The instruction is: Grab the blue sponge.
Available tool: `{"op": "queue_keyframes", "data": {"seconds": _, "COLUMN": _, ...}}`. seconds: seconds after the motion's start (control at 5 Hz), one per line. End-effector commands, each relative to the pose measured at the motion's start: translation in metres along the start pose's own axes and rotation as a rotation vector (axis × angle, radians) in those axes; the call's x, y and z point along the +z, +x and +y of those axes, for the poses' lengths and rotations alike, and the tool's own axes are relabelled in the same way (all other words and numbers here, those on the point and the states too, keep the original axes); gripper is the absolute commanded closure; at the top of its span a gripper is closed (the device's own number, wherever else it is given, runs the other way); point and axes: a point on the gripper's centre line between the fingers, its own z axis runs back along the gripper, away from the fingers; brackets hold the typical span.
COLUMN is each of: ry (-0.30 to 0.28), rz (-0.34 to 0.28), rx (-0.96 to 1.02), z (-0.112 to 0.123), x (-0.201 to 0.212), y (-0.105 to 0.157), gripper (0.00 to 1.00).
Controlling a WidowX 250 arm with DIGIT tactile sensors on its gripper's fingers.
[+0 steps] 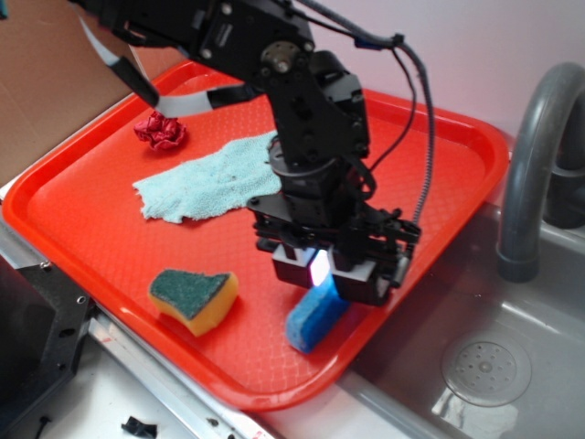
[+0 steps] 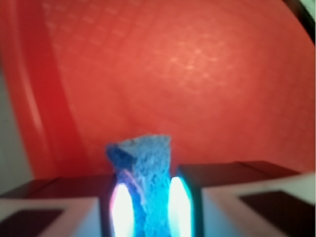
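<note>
The blue sponge [image 1: 313,319] is pinched at its upper end between my gripper's [image 1: 324,273] two fingers, near the front right part of the red tray [image 1: 82,229]. Its lower end points down toward the tray floor. In the wrist view the blue sponge [image 2: 147,168] is squeezed narrow between the two glowing pads [image 2: 122,207], with its free end flaring out past them over the red tray [image 2: 197,74]. My gripper [image 2: 150,210] is shut on it.
A yellow sponge with a dark green top [image 1: 193,297] lies left of the blue one. A pale teal cloth [image 1: 212,181] and a crumpled red object [image 1: 161,130] lie farther back. A steel sink [image 1: 475,357] with a grey faucet [image 1: 535,155] is to the right.
</note>
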Motion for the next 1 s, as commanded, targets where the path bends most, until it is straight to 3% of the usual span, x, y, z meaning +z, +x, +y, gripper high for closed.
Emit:
{"op": "queue_keyframes", "data": {"seconds": 0.0, "ry": -0.150, "rz": -0.092, "rx": -0.066, "z": 0.036, "x": 0.097, "y": 0.013, "gripper": 1.00}}
{"op": "queue_keyframes", "data": {"seconds": 0.2, "ry": -0.201, "rz": -0.109, "rx": -0.139, "z": 0.061, "x": 0.137, "y": 0.017, "gripper": 1.00}}
{"op": "queue_keyframes", "data": {"seconds": 0.6, "ry": -0.288, "rz": -0.274, "rx": -0.052, "z": 0.126, "x": 0.210, "y": 0.013, "gripper": 1.00}}
{"op": "queue_keyframes", "data": {"seconds": 0.8, "ry": -0.274, "rz": -0.229, "rx": 0.037, "z": 0.137, "x": 0.208, "y": 0.020, "gripper": 1.00}}
